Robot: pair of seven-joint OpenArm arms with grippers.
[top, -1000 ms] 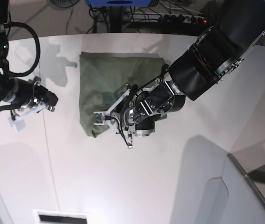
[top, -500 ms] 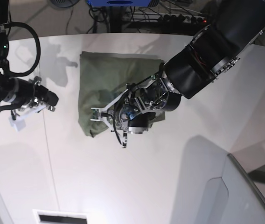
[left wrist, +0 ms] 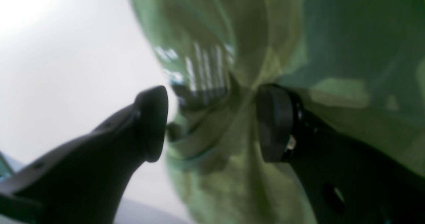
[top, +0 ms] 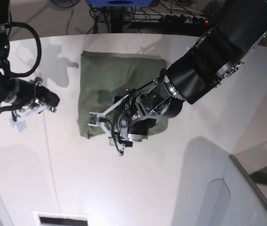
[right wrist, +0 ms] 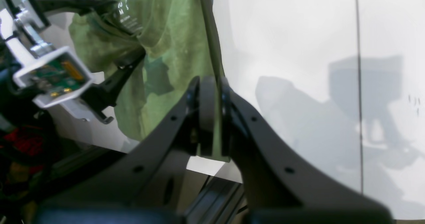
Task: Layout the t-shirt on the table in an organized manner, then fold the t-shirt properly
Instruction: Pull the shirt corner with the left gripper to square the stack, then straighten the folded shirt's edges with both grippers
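Olive t-shirt (top: 107,84) lying bunched and folded on the white worktop (top: 171,179), toward its far middle. Left gripper (left wrist: 212,122) low over the shirt's near edge, jaws apart, a gathered ridge of cloth with the white printed label between them; contact with the pads hard to judge through the blur. Right gripper (right wrist: 211,117) off to the side, well apart from the main bundle, jaws shut and empty.

A robotics laboratory. A large white matte curved-edge tabletop (top: 138,188) carries two black robot arms; beyond its far edge lie loose black cables (top: 96,21) and a black power strip (top: 185,19).
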